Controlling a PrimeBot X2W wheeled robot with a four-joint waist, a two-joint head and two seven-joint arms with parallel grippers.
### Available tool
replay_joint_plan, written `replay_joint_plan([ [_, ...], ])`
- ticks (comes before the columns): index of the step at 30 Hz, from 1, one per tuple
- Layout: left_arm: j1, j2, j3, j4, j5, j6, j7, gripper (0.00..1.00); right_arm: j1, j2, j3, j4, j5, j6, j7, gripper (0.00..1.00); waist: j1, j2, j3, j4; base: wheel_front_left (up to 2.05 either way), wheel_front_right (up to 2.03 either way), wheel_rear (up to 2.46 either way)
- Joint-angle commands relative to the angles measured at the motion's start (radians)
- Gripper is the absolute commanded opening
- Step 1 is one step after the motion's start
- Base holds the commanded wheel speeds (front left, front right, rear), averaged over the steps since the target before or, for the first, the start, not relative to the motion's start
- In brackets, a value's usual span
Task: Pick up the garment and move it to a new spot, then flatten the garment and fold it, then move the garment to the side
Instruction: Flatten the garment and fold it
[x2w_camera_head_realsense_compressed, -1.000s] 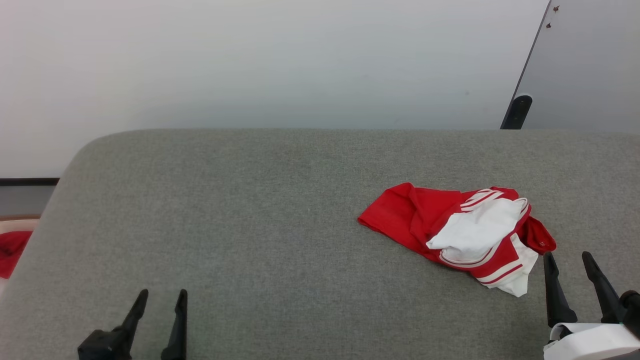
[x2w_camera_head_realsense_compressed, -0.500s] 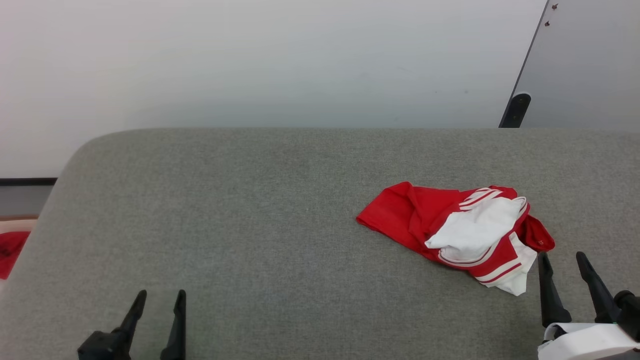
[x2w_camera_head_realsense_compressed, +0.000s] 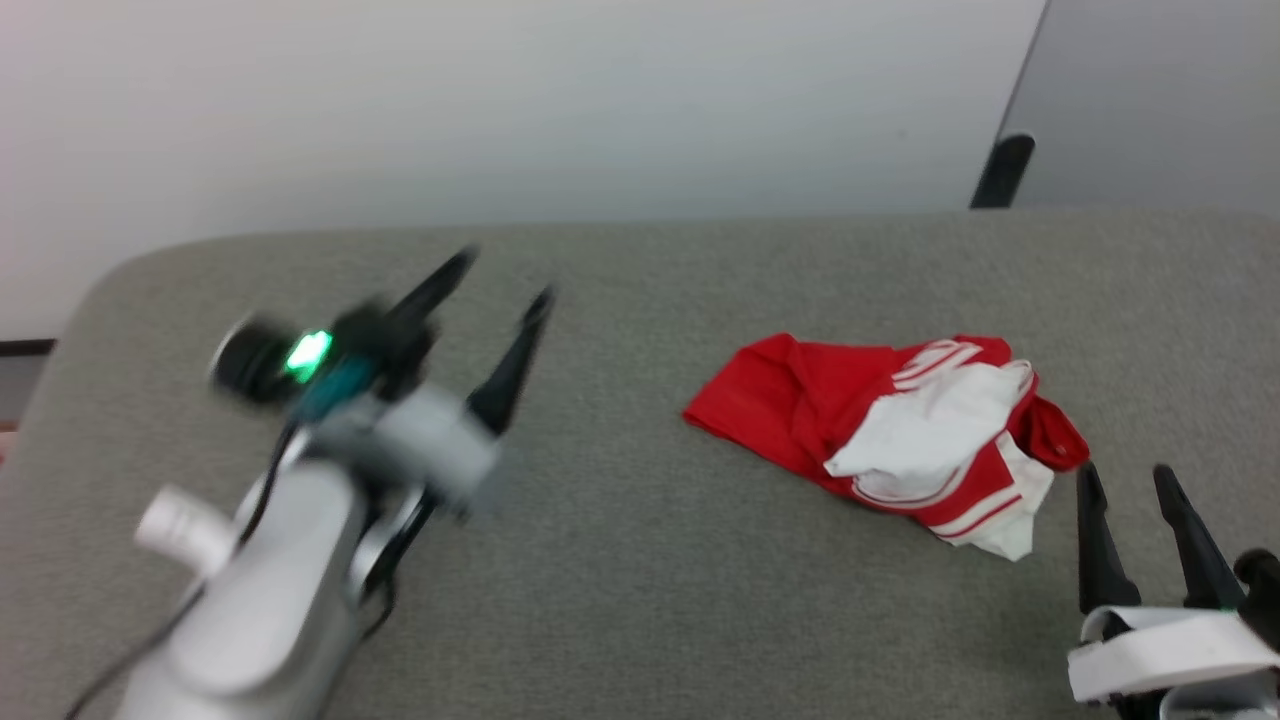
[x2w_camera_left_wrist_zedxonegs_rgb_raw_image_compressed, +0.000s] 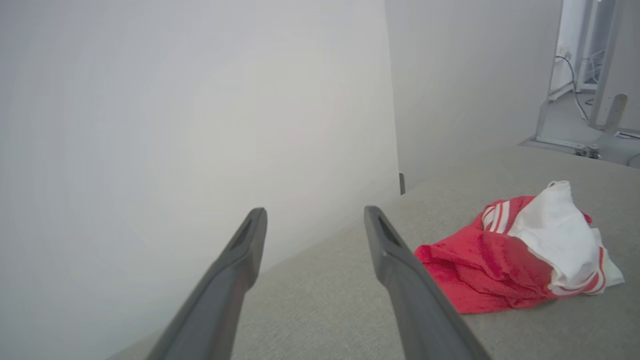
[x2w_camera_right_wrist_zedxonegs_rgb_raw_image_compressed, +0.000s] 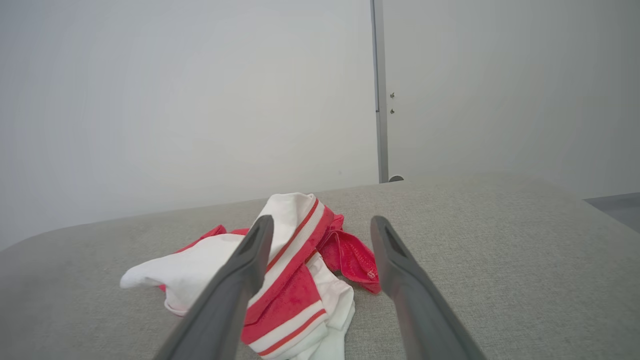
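Two grippers stood empty with fingers apart, left gripper (x2w_camera_head_realsense_compressed: 505, 274) blurred above the grey surface (x2w_camera_head_realsense_compressed: 700, 600), garment (x2w_camera_head_realsense_compressed: 880, 430) lay crumpled on its right half, right gripper (x2w_camera_head_realsense_compressed: 1127, 471) just beside its near edge.

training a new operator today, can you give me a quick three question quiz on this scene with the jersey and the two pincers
1. True or false: the left pincer is shut on the garment.
2. How does the garment lie on the grey surface? A: spread flat. B: crumpled in a heap. C: neatly folded.
3. Fill in: the pincer whose fingertips are closer to the garment is the ___ one.

Key
1. False. It is open and apart from the garment.
2. B.
3. Right. The right pincer is open just beside the heap.
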Motion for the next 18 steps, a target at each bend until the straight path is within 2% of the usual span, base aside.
replay_joint_plan([
  [1, -0.041, -0.003, -0.029, 0.006, -0.024, -0.003, 0.021, 1.00, -0.017, 0.004, 0.001, -0.004, 0.007, -0.001, -0.005, 1.00, 0.0000, 0.0000, 0.048, -0.042, 0.00, 0.00, 0.00],
  [7, -0.368, -0.015, -0.307, 0.107, -0.249, -0.003, 0.268, 1.00, -0.061, 0.025, 0.010, 0.002, 0.020, -0.001, -0.005, 1.00, 0.0000, 0.0000, 0.126, -0.115, 0.00, 0.00, 0.00],
  [11, -0.512, -0.031, -0.485, 0.180, -0.402, -0.001, 0.400, 1.00, -0.084, 0.036, 0.010, 0.008, 0.023, -0.001, -0.005, 1.00, 0.0000, 0.0000, 0.163, -0.155, 0.00, 0.00, 0.00],
  [18, -0.611, -0.070, -0.635, 0.292, -0.692, -0.002, 0.644, 1.00, -0.130, 0.054, 0.035, 0.010, 0.033, -0.001, -0.005, 1.00, 0.0000, 0.0000, 0.205, -0.236, 0.00, 0.00, 0.00],
])
